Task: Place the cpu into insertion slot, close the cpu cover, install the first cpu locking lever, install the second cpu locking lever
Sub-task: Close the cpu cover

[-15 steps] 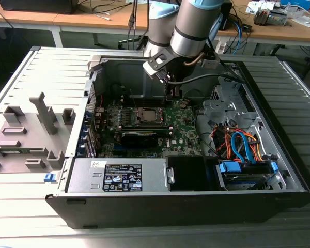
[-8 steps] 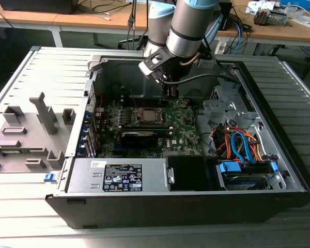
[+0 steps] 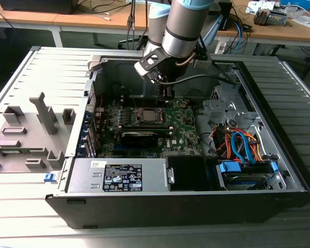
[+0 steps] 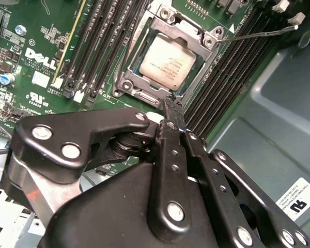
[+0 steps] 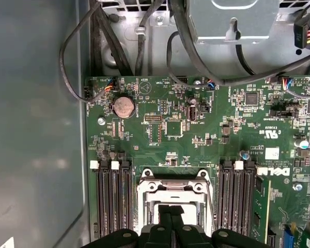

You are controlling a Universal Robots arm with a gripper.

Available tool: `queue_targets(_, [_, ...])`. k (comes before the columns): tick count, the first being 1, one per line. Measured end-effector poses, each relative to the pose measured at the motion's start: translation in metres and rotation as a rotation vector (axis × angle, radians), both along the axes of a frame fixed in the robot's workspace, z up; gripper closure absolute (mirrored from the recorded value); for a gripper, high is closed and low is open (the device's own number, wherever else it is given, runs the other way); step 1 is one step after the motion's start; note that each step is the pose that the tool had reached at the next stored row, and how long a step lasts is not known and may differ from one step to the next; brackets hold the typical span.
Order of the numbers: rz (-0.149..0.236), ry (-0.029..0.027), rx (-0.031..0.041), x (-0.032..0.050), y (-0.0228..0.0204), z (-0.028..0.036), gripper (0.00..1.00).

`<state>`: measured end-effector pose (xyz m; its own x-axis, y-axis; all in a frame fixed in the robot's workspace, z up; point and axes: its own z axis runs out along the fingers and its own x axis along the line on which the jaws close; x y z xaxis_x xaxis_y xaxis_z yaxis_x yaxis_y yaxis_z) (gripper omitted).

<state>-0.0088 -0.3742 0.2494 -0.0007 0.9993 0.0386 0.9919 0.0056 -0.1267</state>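
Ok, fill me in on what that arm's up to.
The arm's closed claw is down inside the open computer case, its tip at the edge of the insertion slot. The cpu already sits in it with the cpu cover lying over it. One locking lever sticks out, seemingly unlatched.

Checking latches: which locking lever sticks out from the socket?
The lever crossing the memory slots toward the case wall; the other lever hugs the cpu cover.

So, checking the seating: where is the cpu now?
In the second wrist view the cpu lies in the insertion slot, framed by the cpu cover, between two banks of black memory slots, just beyond the gripper.
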Motion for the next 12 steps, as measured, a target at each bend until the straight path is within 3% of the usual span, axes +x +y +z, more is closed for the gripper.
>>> queue_targets(12, [0.0,0.0,0.0,-0.0059,0.0,-0.0007,0.89])
